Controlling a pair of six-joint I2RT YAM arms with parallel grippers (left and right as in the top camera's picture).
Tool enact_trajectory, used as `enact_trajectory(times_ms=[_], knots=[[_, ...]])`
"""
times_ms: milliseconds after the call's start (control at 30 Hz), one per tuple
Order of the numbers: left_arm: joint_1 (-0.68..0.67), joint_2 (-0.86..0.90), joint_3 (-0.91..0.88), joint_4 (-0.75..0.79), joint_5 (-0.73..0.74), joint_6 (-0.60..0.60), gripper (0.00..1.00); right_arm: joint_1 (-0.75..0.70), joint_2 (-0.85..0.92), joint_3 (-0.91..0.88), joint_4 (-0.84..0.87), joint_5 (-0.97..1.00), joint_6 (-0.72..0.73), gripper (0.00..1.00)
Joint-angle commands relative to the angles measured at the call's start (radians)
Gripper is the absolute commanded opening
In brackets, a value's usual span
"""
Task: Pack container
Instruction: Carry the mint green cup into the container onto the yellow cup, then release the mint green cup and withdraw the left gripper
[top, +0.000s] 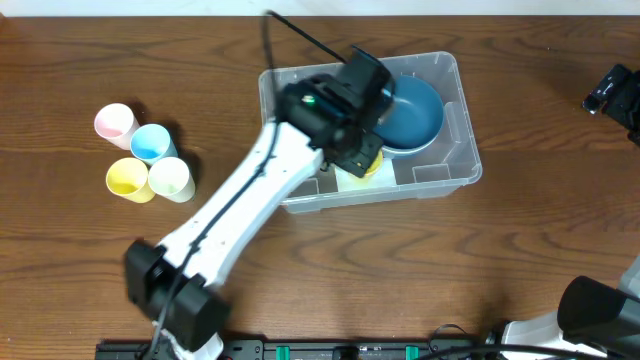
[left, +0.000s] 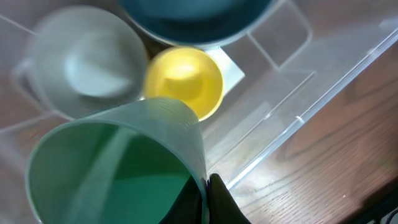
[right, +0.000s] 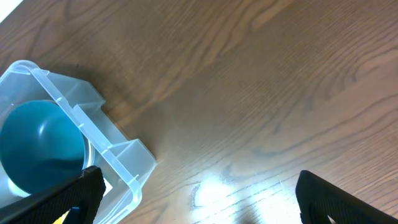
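Wooden desk (top: 520, 260), container (top: 440, 175) upper centre: left fingers (left: 219, 205) clenched on tilted green cup (left: 112, 168), right fingers (right: 348, 199) released; dropped so, it might snag yellow cup (left: 185, 78).

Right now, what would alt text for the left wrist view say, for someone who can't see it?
A green cup, pinched at its rim by the left jaws, fills the foreground above the clear container. Inside the container sit a yellow cup and a blurred pale cup, with a blue bowl at the top edge.
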Motion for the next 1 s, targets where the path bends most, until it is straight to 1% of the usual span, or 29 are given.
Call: enact_trajectory(times_ms=[0,233,733,900,933,967], knots=[[-0.030,0.045,-0.003,0.000,0.003,0.003,0.06,0.000,-0.002,0.002,0.000,-0.004,-0.008,0.99],[-0.055,0.104,-0.003,0.051,0.002,0.010,0.06,0.000,-0.002,0.002,0.000,-0.004,-0.008,0.99],[-0.055,0.104,-0.003,0.119,-0.006,0.051,0.06,0.000,-0.002,0.002,0.000,-0.004,-0.008,0.99],[-0.055,0.104,-0.003,0.106,-0.030,0.052,0.06,0.000,-0.002,0.002,-0.001,-0.004,-0.008,0.99],[-0.055,0.104,-0.003,0.098,-0.048,0.052,0.08,0.000,-0.002,0.002,-0.001,-0.004,-0.008,0.99],[-0.055,0.104,-0.003,0.089,-0.069,0.051,0.17,0.000,-0.002,0.002,0.000,-0.004,-0.008,0.99]])
